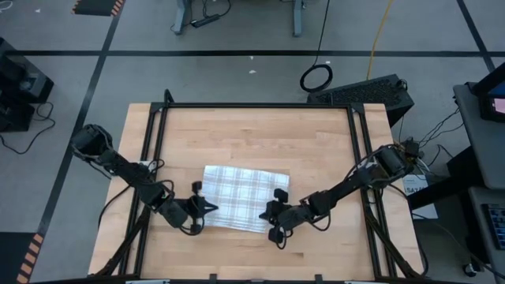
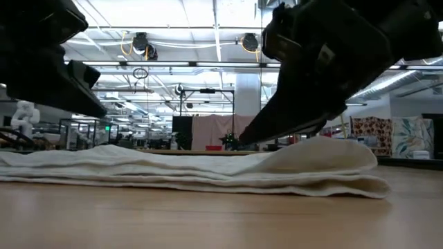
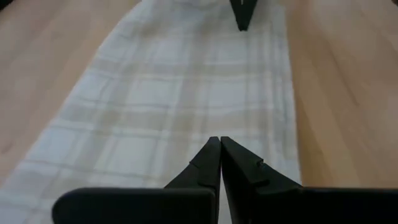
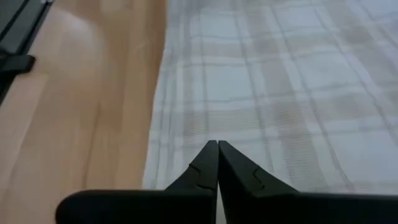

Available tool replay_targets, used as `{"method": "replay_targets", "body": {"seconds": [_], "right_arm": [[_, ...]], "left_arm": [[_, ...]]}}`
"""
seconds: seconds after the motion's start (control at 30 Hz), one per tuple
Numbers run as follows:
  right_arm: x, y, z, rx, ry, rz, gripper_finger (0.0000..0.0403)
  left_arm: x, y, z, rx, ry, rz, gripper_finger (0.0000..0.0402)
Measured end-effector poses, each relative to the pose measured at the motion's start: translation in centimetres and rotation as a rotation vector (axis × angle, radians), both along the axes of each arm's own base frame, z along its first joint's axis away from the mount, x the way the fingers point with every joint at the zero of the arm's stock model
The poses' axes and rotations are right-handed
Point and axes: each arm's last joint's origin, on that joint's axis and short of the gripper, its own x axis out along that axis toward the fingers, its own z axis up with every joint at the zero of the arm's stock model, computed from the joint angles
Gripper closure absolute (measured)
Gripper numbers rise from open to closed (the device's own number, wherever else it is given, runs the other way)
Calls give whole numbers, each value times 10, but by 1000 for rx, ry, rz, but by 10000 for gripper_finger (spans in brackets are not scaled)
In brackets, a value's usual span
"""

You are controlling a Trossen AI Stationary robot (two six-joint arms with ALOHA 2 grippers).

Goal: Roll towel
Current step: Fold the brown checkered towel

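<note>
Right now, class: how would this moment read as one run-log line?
task: roll towel | towel: flat on table, not rolled | left gripper: shut at towel's left edge | right gripper: shut at its right edge

We count one towel (image 1: 241, 197) on one wooden table (image 1: 316, 150). We count two dark arms, and so two grippers: the left gripper (image 1: 211, 207) and the right gripper (image 1: 267, 211), each showing two fingers.
</note>
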Motion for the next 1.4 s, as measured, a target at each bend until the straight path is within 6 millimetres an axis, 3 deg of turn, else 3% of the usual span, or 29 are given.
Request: {"method": "replay_targets", "body": {"seconds": [0.33,0.47,0.6,0.77,0.87,0.97,1.1,1.27,1.4], "right_arm": [[0,22,-42,43,-18,-8,403],[2,26,-46,56,-51,-6,403],[-1,27,-31,53,-63,32,403],[-4,26,12,5,-140,89,402],[-12,21,27,-104,-105,137,402],[-18,16,34,-230,-59,161,402],[-20,6,20,-360,-15,127,402],[-17,-5,-3,-292,-95,57,402],[-19,-8,-33,-224,-102,9,402]], "left_arm": [[-11,6,-14,-35,180,36,382],[-14,7,-16,-36,216,34,382],[-12,5,-6,-38,183,11,382],[-7,6,9,-26,95,27,382],[-4,13,6,-53,102,92,382],[-5,25,-10,-86,150,196,382],[-6,34,-28,-151,222,285,382],[-7,39,-40,-150,253,331,382],[-6,45,-44,-82,286,319,382]]}}
